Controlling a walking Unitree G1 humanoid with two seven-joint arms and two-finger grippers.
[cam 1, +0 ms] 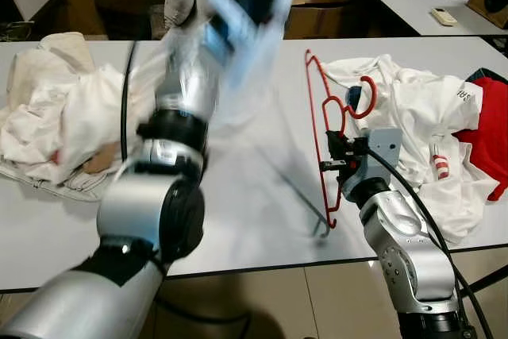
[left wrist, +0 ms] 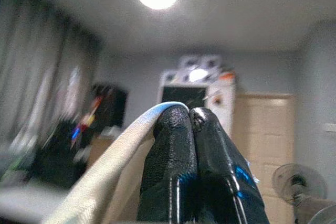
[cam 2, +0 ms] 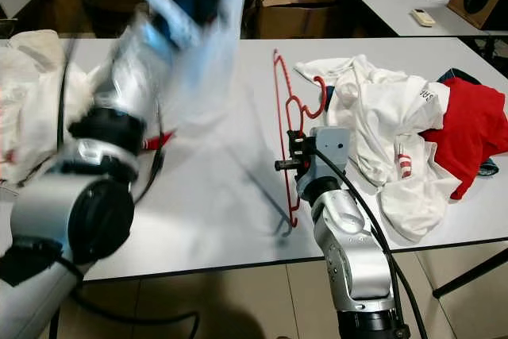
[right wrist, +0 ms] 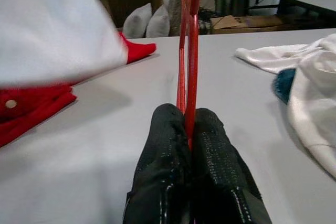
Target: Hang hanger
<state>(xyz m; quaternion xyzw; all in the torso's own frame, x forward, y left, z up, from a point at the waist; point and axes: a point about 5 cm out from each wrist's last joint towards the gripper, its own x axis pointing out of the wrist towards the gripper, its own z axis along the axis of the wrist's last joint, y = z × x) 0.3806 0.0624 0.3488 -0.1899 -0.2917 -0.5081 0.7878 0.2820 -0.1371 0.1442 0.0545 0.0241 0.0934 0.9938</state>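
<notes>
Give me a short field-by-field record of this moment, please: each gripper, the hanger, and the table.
left gripper: raised, fingers shut on a pale garment, blurred by motion
right gripper: shut on the red hanger near its hook
hanger: held on edge above the white table
right of table: white clothes, red garment
left of table: cream clothes pile

Head stereo pair plus two wrist cameras, all running.
Both eye views are looking down from the head at the same white table (cam 2: 238,196); each wrist camera is peering closely along its own fingers, the left gripper (left wrist: 191,116) aiming toward the ceiling.
</notes>
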